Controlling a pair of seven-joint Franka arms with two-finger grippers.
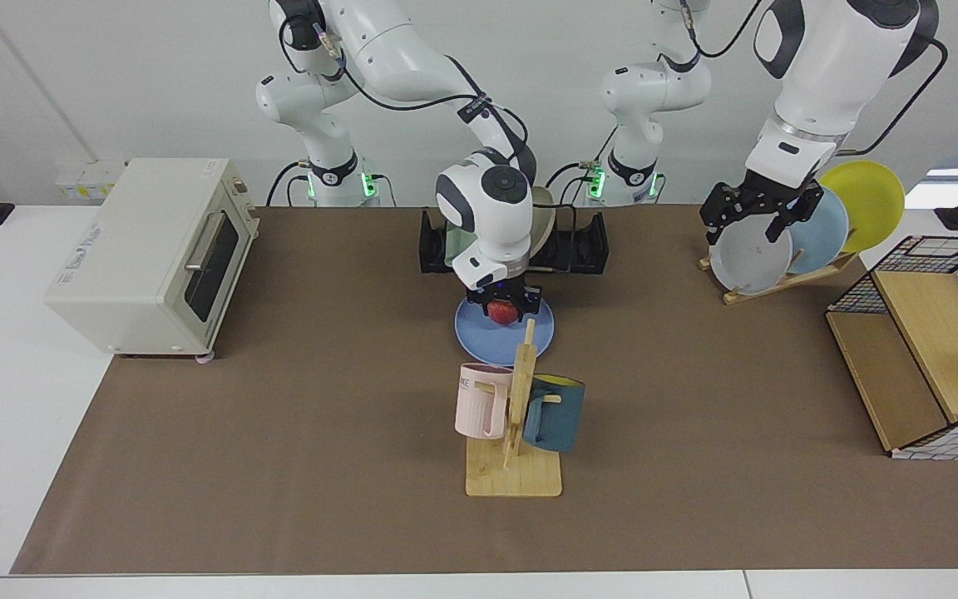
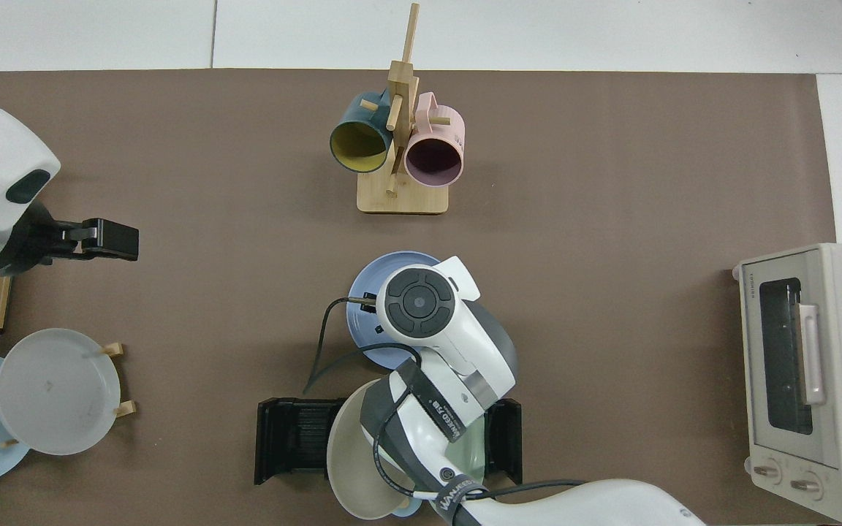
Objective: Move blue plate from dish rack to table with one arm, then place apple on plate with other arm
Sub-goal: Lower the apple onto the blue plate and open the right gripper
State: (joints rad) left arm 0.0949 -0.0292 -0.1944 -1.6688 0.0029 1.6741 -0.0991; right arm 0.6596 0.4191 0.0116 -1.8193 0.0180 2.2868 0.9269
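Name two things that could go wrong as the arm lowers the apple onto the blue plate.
1. The apple is round; let go by the right gripper, it may roll off the shallow blue plate.
2. The mug stand rises close beside the plate, so the arm could knock it when pulling away.

The left gripper waits by the wooden plate stand.

In the top view the arm (image 2: 435, 329) hides the apple and most of the blue plate (image 2: 366, 274). The mug stand (image 1: 522, 366) covers the plate's near rim in the facing view.
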